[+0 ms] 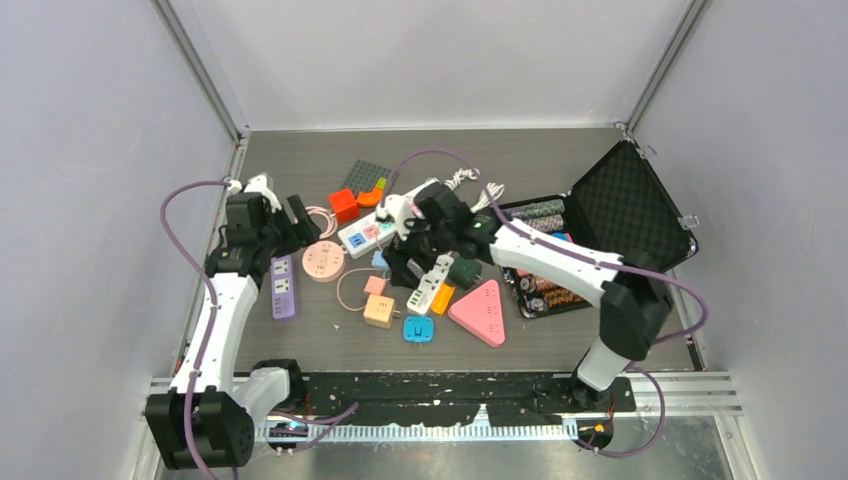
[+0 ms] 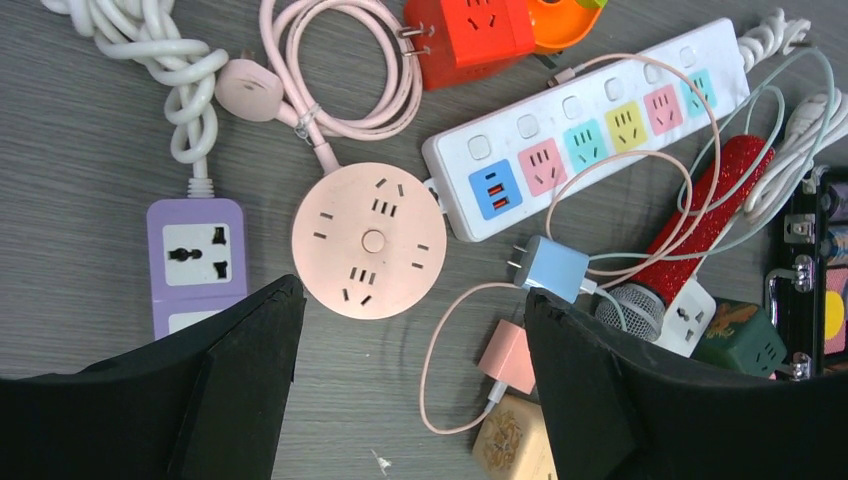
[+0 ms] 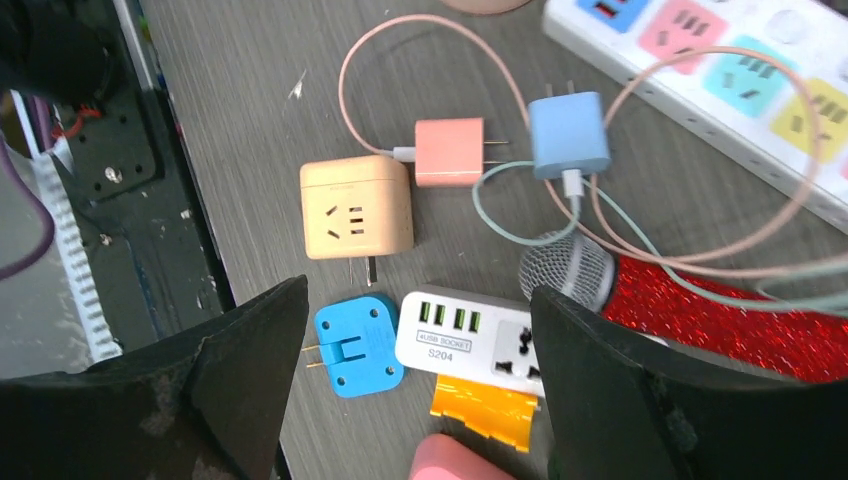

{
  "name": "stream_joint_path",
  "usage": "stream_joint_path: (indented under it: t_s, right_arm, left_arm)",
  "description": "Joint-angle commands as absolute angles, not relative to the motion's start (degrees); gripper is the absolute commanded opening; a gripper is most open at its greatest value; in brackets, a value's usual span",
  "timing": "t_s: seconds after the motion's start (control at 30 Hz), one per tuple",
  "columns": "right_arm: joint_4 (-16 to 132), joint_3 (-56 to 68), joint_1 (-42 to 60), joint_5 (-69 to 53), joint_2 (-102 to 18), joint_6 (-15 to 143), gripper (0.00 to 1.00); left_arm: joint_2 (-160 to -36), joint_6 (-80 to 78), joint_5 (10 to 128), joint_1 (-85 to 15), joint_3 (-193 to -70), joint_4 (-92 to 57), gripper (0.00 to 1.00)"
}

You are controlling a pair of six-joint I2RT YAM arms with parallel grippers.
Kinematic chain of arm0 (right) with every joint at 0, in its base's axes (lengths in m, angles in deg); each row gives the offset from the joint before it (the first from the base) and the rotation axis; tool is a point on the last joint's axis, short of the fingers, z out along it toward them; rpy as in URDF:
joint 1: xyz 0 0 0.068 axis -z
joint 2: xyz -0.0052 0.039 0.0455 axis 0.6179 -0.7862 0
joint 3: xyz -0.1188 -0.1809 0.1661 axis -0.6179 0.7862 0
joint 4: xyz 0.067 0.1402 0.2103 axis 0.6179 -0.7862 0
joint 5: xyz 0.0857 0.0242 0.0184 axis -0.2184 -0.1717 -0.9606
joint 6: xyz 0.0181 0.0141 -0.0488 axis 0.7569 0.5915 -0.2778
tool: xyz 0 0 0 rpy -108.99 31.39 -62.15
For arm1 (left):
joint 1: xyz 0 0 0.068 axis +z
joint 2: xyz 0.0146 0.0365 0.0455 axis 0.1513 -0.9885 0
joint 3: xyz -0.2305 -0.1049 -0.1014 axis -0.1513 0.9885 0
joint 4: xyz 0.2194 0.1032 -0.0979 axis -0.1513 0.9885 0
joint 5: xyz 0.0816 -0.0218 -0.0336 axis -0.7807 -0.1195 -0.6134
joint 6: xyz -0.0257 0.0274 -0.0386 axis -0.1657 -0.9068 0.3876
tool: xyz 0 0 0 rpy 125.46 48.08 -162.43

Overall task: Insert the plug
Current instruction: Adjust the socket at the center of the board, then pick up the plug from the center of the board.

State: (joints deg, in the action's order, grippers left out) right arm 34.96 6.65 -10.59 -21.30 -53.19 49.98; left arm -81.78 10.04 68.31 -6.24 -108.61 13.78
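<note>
Right gripper and left gripper both spread, empty; best pinch blue plug, upper centre, across its flat sides, leaving prongs clear for white strip.

Table grey, wood-grained; strip white with blue, pink, teal and yellow sockets; round socket pale pink; adapter lilac; microphone glittery red, mesh head silver; a blue charger; a pink charger; cube tan; flat plug bright blue; triangle pink.
</note>
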Motion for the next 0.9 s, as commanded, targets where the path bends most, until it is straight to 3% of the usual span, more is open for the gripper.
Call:
stream_joint_path:
  t_s: [0.0,0.43,0.67,0.87]
  right_arm:
    - [31.4,0.8,-14.5,-20.5,-58.2,42.7,0.86]
    - [29.2,-4.1,-20.4,-21.8,-70.9,38.4,0.89]
    - [29.8,-4.3,-21.9,-21.0,-74.6,39.3,0.82]
    - [32.6,-2.7,-22.3,-18.4,-74.7,41.3,0.65]
  left_arm:
    - [-80.1,12.2,65.0,-6.5,-111.1,11.4,0.8]
    - [-84.5,14.5,70.3,-6.4,-115.3,12.0,0.8]
    - [-86.0,13.4,68.9,-6.4,-115.5,13.2,0.8]
    - [-85.9,13.1,68.6,-6.4,-114.9,13.6,0.8]
